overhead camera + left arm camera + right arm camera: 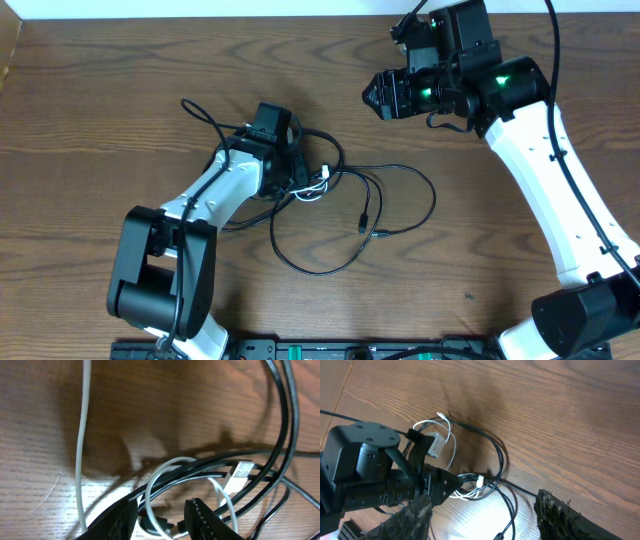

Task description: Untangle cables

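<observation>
Wood-grain table (pixel 90 100) carries the tangle close to its middle, a little nearer the front edge than the back. The black cables (pixel 400 168) spread from the knot in wide loops toward the right edge and the front edge, with 2 small plug ends (pixel 363 220) lying inside the larger loop. The white cable (pixel 318 187) is bunched in a small coil at the knot itself.

The left gripper (pixel 298 172) sits directly over that knot. In the left wrist view its 2 fingers (pixel 202 519) stand moderately apart, not pressed together. A loop of the white cable (pixel 150 480) and several strands of the black cables (pixel 277 435) pass through the gap between them. A silver flat plug (pixel 239 471) lies just beyond the fingertips, to the right. Whether either pad touches a cord cannot be told.

The right gripper (pixel 383 95) hangs over the back part of the table, just right of the middle, well apart from the tangle. In the right wrist view its fingers (pixel 560 515) are spread wide with nothing between them, and the black cables (pixel 500 455) curve over the table in front of them beside the left arm (pixel 365 460).
</observation>
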`<control>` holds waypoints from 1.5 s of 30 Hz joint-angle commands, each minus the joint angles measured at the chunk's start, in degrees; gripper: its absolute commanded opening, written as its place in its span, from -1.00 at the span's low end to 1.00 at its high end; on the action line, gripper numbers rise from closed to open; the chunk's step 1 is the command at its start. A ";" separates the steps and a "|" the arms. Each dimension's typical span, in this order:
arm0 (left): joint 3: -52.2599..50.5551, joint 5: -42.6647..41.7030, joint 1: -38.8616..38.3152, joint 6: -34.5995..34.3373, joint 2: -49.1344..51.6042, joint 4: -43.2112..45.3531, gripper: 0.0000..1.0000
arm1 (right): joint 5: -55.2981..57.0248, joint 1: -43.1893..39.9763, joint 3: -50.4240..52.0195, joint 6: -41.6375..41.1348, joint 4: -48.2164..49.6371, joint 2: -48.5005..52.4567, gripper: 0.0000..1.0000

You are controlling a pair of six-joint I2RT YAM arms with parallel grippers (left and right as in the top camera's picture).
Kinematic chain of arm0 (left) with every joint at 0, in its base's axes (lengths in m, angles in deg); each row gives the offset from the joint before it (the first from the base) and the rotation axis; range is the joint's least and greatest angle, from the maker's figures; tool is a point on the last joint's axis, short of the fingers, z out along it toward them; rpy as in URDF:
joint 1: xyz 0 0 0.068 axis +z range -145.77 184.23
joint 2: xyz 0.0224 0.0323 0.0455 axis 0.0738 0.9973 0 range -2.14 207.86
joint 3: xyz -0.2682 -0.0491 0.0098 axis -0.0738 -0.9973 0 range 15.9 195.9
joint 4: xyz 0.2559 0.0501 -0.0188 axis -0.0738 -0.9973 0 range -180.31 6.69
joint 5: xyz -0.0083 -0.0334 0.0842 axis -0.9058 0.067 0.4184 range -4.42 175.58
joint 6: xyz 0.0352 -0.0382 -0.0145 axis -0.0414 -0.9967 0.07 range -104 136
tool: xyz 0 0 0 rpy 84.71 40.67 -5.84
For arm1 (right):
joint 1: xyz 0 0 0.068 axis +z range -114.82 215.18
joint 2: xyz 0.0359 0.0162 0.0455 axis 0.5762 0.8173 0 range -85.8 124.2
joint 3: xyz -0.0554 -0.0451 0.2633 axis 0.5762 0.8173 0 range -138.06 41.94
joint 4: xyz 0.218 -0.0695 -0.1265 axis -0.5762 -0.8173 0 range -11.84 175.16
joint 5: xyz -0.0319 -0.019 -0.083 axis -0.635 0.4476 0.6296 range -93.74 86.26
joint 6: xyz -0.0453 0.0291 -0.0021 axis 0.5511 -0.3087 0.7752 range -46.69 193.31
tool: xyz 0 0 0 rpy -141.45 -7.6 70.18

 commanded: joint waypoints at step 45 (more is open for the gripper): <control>4.63 -5.57 -4.61 -0.24 -3.45 -1.73 -0.85 | 0.22 -0.09 -0.15 -0.04 -0.35 0.90 0.32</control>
